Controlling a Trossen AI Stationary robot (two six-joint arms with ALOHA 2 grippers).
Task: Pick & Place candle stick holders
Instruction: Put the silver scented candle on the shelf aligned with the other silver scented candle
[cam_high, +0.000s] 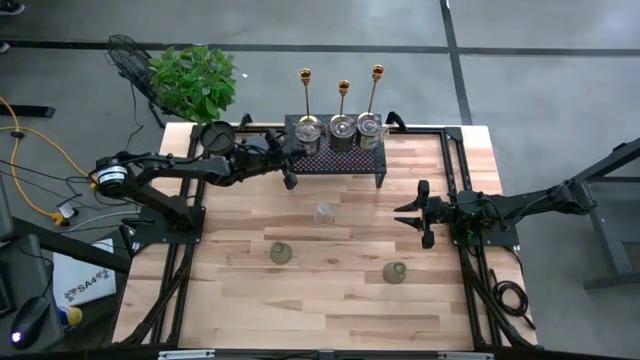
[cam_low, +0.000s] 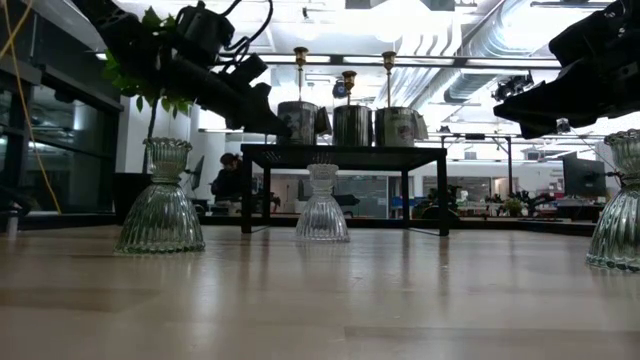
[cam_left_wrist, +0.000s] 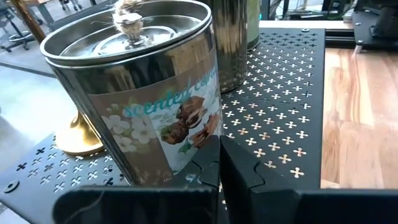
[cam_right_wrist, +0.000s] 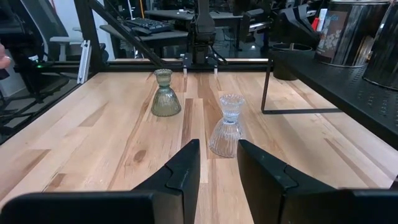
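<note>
Three slim gold candlesticks (cam_high: 344, 90) and three silvery tins (cam_high: 342, 128) stand on the black mesh rack (cam_high: 335, 160) at the table's far side. One gold base (cam_left_wrist: 78, 134) rests on the mesh behind the left tin (cam_left_wrist: 137, 87). A clear glass holder (cam_high: 323, 213) and two greenish ones (cam_high: 281, 253) (cam_high: 395, 272) stand upright on the wood. My left gripper (cam_left_wrist: 219, 162) is shut, over the rack's left end beside the left tin. My right gripper (cam_right_wrist: 217, 165) is open at the right edge, pointing at the clear holder (cam_right_wrist: 227, 124). My left gripper's shut fingertips (cam_left_wrist: 208, 152) stand level at the foot of the left tin's labelled side wall (cam_left_wrist: 186, 140), just above the mesh. Whether they touch the tin I cannot tell.
A round black pot (cam_high: 215, 135) with a leafy plant (cam_high: 195, 80) stands at the far left corner, close to my left arm. Black frame rails (cam_high: 455, 180) run along both table sides. Bare wood (cam_high: 330, 310) lies toward the near edge.
</note>
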